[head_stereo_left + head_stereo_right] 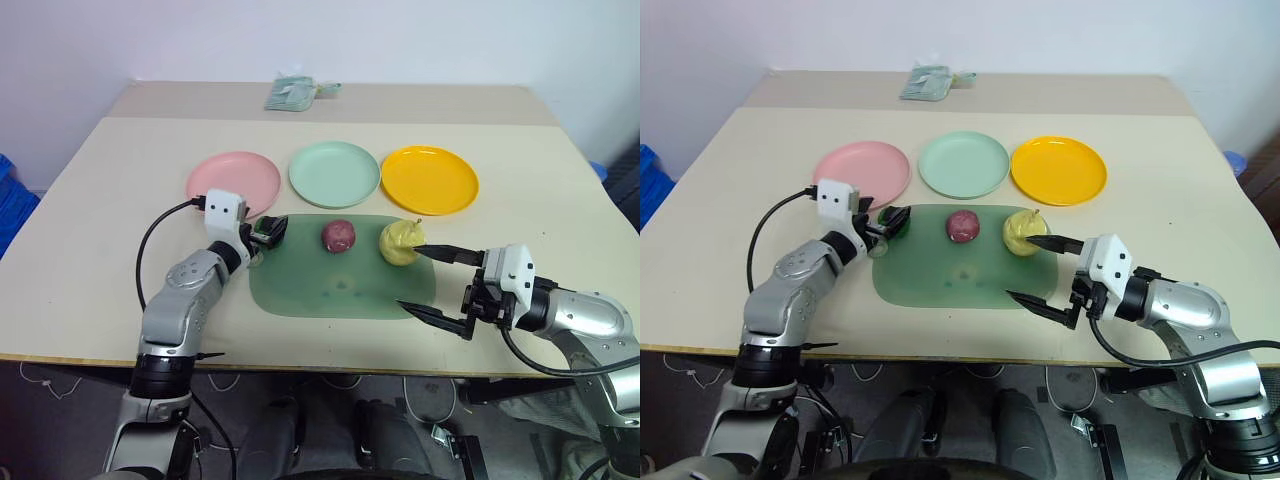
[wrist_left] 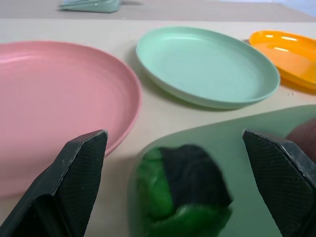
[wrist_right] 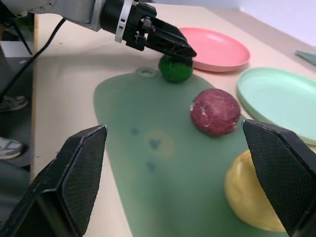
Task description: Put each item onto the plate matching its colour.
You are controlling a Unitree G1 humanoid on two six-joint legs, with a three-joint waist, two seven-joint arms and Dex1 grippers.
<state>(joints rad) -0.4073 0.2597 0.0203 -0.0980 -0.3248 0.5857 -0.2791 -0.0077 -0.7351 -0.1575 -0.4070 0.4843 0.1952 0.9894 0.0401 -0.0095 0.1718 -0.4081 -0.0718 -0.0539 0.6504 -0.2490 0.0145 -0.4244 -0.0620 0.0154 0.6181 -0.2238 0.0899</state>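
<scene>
While our left gripper gapes empty, the green lump sits lower-centre between its fingers; our right gripper, wide and empty, hangs farther off.

Both arms are clad in rounded silver-grey shells with black joints between the segments. Each wrist carries a boxy white camera housing just behind its gripper, with a black motor block beneath it. A thin black cable loops out from the housing behind the left gripper and runs back along the forearm; a similar black cable hangs under the wrist behind the right gripper. The fingers are long, tapering black wedges with finely cross-hatched pads.
</scene>
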